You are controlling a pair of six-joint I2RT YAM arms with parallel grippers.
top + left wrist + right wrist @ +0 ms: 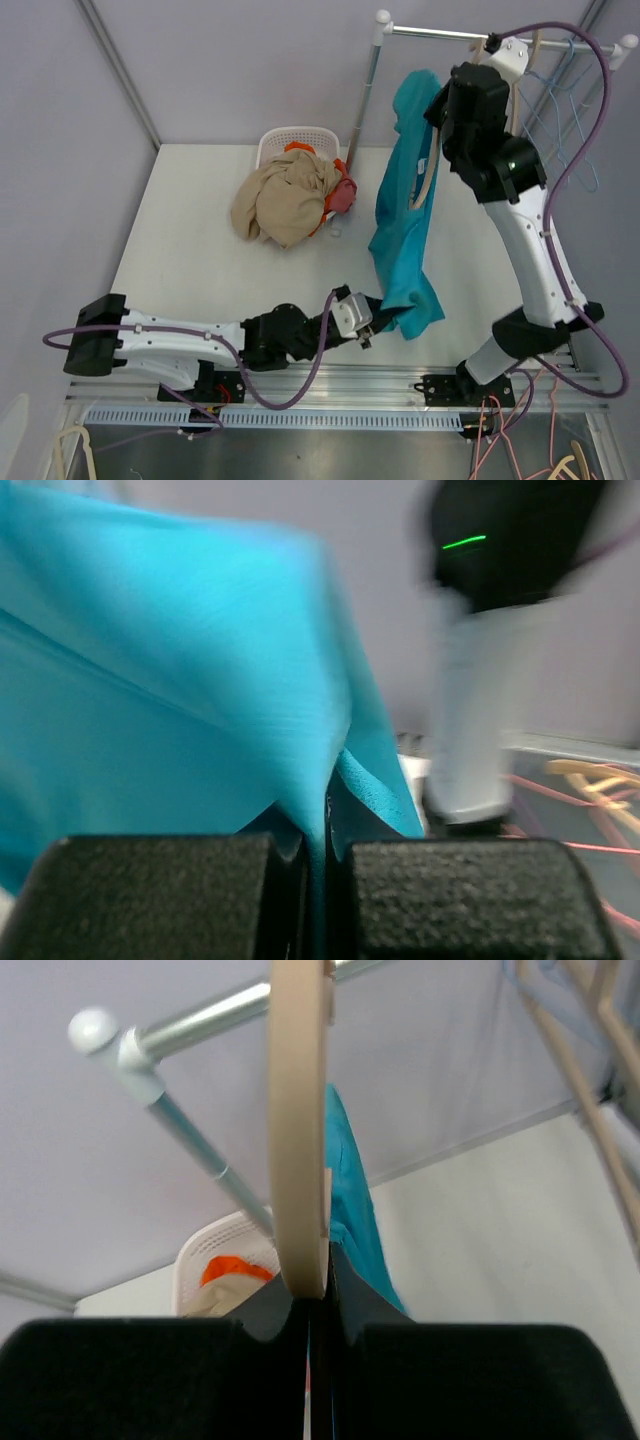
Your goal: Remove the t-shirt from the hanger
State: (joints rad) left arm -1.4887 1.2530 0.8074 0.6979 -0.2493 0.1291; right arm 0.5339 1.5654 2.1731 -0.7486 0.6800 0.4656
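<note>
At the right side of the table (200, 250), one teal t-shirt (405, 230) hangs on a single wooden hanger (298, 1110) just below the rail (450, 35) of the one clothes rack. Its lower part drapes down toward the near edge.

There are two claws, and both are closed on something. The left claw (378, 320) is held well above the near table edge, and its fingers are pressed together on a fold of the t-shirt's hem. In the left wrist view the cloth runs straight between them. The right claw (315, 1325) is up by the rail, clamped narrow on the hanger's curved wood, with teal cloth showing just behind it.

Further along the rail hang spare hangers (570, 100) – some thin blue wire, some wood – but they overlap too much to count.

One white basket (295, 138) stands at the far side of the table. A beige garment (285, 200) spills from it, with orange and red pieces beneath; how many pieces cannot be told.
</note>
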